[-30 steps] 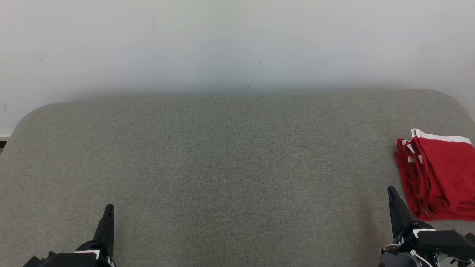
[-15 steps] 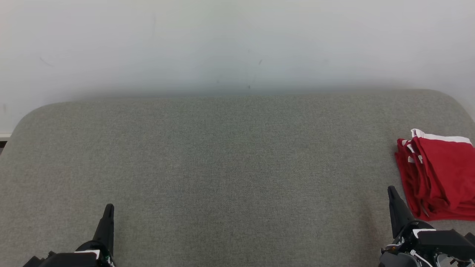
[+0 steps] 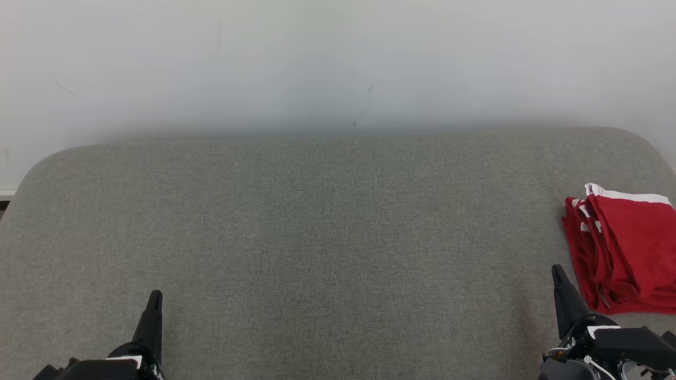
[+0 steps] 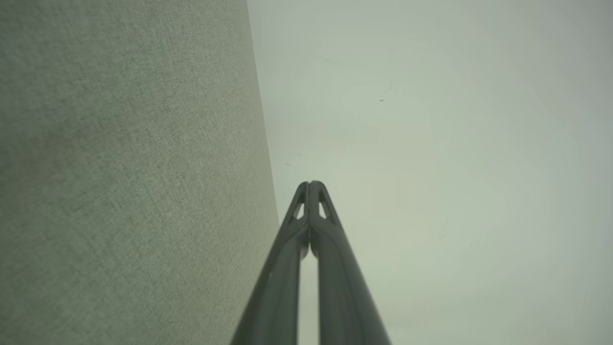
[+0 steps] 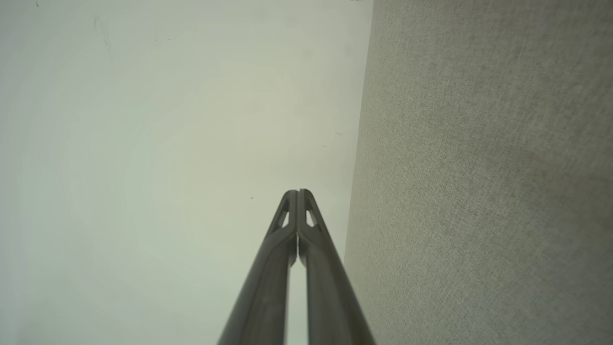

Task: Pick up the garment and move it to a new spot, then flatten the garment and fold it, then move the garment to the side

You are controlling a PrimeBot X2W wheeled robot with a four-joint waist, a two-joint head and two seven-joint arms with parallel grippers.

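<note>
One folded garment (image 3: pixel 628 253), stacked edges facing left — running near-to-far

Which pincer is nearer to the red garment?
Right. The right pincer sits just beside the folded red garment, at its near left corner. The left pincer is far across the grey surface.

The garment (image 3: pixel 628 248) is red, with a white band along its far edge and bits of white trim showing at its left side. It lies folded into a flat, layered bundle on the grey padded surface (image 3: pixel 317 237), at that surface's right end, its layered edges facing the surface's middle.
</note>
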